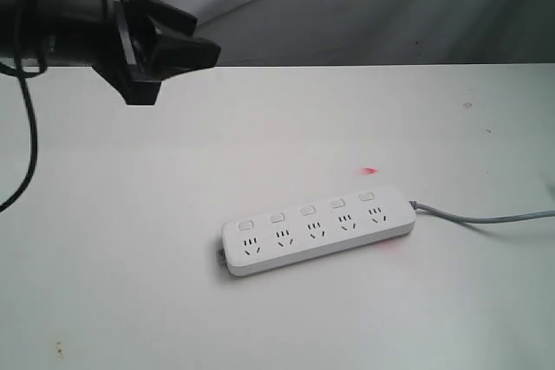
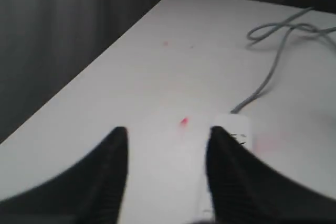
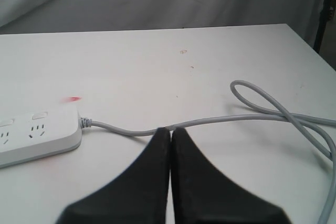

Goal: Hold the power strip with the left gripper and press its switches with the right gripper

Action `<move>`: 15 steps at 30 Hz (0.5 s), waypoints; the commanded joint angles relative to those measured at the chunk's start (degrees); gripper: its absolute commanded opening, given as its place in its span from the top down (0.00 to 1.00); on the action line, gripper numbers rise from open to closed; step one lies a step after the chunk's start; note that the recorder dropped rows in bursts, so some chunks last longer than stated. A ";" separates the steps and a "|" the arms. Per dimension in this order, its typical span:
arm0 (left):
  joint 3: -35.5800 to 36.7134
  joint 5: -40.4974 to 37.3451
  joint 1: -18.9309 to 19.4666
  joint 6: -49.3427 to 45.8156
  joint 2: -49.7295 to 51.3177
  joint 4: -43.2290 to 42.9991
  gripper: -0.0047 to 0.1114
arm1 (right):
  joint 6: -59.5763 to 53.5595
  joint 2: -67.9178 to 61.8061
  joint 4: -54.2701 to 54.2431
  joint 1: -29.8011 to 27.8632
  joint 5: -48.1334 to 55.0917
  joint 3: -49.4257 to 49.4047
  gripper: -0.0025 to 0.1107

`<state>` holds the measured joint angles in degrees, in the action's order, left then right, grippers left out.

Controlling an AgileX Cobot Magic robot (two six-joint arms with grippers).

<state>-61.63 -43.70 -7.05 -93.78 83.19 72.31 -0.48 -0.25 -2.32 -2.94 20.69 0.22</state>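
Note:
The white power strip (image 1: 316,233) lies flat on the white table (image 1: 130,240), its row of switches (image 1: 307,210) on the far side of the sockets. Its grey cable (image 1: 486,217) runs off to the right. My left gripper (image 1: 178,71) hangs high at the upper left, open and empty, well away from the strip. In the left wrist view my left gripper (image 2: 169,131) shows bare table between its fingers, and one end of the power strip (image 2: 237,127) shows past one finger. My right gripper (image 3: 171,131) is shut on nothing, above the cable (image 3: 210,121), with the power strip (image 3: 31,132) off to the side. It is out of the exterior view.
A small red light spot (image 1: 370,170) lies on the table just behind the strip. The cable forms a loose loop (image 3: 273,103) near the table's edge. A grey curtain (image 1: 390,6) hangs behind the table.

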 commanded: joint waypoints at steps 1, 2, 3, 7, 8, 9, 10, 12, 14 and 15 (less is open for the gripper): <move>0.00 -10.69 -0.25 6.06 -5.66 -1.46 0.96 | 0.08 0.25 -0.04 -0.49 -0.81 -0.22 0.98; 0.00 -11.83 -0.25 11.05 -6.93 -2.41 0.96 | 0.08 0.25 -0.04 -0.49 -0.81 -0.22 0.98; 0.00 -11.85 -0.25 15.30 -7.86 -3.70 0.96 | 0.08 0.25 -0.04 -0.49 -0.81 -0.22 0.98; 0.00 -9.82 1.58 25.41 -11.00 -10.35 0.96 | 0.08 0.25 -0.04 -0.49 -0.81 -0.22 0.98; 0.00 -9.82 2.85 26.12 -11.57 -11.34 0.96 | 0.08 0.25 -0.04 -0.49 -0.81 -0.22 0.98; 0.00 -9.94 4.93 26.45 -12.18 -11.63 0.96 | 0.08 0.25 -0.04 -0.49 -0.81 -0.22 0.98; 0.00 -10.06 7.52 27.67 -12.81 -10.94 0.96 | 0.08 0.25 -0.04 -0.49 -0.81 -0.22 0.98; 0.00 -9.48 12.78 33.59 -14.02 -6.95 0.96 | 0.08 0.25 -0.04 -0.49 -0.81 -0.22 0.98; 0.00 -6.84 19.22 44.83 -15.40 -2.56 0.96 | 0.08 0.25 -0.04 -0.49 -0.81 -0.22 0.98; 0.00 -5.19 22.41 49.43 -16.50 0.02 0.96 | 0.08 0.25 -0.04 -0.49 -0.81 -0.22 0.98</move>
<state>-61.63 -52.22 9.03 -55.60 69.00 66.44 -0.48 -0.25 -2.32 -2.94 20.69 0.22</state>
